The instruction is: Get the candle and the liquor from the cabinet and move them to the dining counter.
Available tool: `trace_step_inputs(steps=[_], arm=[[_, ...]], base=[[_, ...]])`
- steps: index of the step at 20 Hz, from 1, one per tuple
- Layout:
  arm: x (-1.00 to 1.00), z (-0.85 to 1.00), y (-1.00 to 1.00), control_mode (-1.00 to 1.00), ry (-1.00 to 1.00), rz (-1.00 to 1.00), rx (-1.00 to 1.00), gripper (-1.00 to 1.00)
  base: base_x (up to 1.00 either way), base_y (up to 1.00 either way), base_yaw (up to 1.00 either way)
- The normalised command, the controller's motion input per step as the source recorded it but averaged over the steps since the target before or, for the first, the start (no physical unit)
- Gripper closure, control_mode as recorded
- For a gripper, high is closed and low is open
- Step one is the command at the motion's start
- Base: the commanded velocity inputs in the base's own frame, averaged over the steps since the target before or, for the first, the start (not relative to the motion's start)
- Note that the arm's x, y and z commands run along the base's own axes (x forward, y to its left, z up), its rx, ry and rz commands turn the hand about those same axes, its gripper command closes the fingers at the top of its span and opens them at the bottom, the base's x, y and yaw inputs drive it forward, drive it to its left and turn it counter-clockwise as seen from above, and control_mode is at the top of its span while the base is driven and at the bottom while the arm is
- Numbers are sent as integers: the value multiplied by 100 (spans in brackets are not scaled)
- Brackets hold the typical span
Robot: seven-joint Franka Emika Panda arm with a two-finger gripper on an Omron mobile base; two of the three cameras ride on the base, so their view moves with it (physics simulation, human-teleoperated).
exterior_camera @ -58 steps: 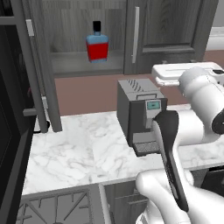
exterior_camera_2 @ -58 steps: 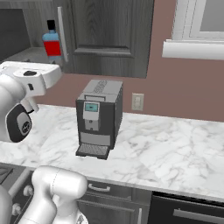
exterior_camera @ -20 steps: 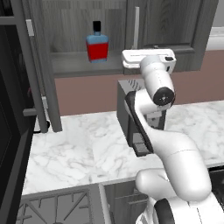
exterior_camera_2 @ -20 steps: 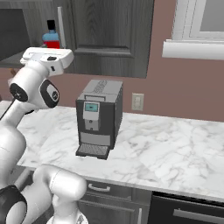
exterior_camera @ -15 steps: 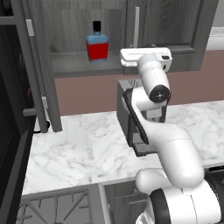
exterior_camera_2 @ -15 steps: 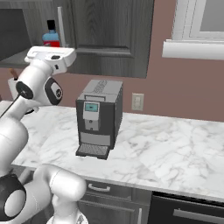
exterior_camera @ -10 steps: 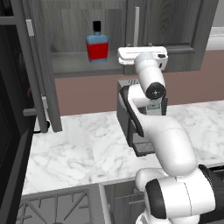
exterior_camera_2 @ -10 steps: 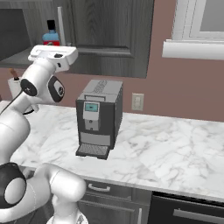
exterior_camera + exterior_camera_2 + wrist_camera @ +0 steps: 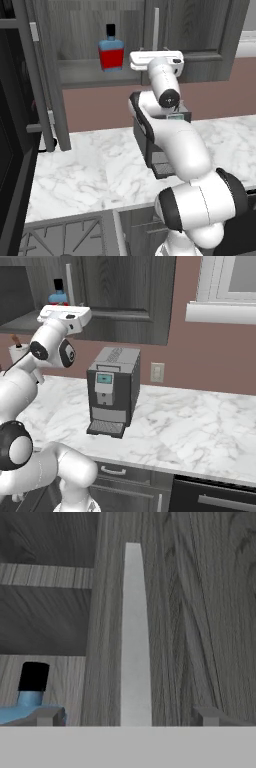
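The liquor (image 9: 111, 50), a red bottle with a blue top and black cap, stands on the shelf of the open left half of the cabinet (image 9: 205, 30). In the hand view the liquor (image 9: 29, 698) sits at the lower left. My gripper (image 9: 127, 718) is open, with its fingertips (image 9: 48, 716) spread wide and nothing between them. It faces the silver handle (image 9: 134, 637) of the shut right door. My white hand (image 9: 156, 58) hangs just right of the bottle, at shelf height. In the right base view the liquor (image 9: 58, 295) peeks above the hand (image 9: 65, 312). The candle and the dining counter are out of view.
A grey coffee machine (image 9: 112, 391) stands on the marble worktop (image 9: 190, 421) below the cabinet, partly behind my arm. The cabinet's left door (image 9: 44, 75) hangs open at the left. A white roll on a dark stick (image 9: 18, 351) stands at the wall.
My hand has moved left and slightly up, closer to the cabinet and the bottle. The jaws have stayed open and the bottle has not moved.
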Motion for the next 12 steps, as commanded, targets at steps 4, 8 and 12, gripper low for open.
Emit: trace_step_inputs(steps=[4, 8, 12], arm=[[33, 0, 0, -100, 0, 0, 0, -100], [31, 0, 0, -100, 0, 0, 0, -100], [23, 0, 0, -100, 0, 0, 0, 100]], base=[[0, 0, 0], [0, 0, 0], [0, 0, 0]])
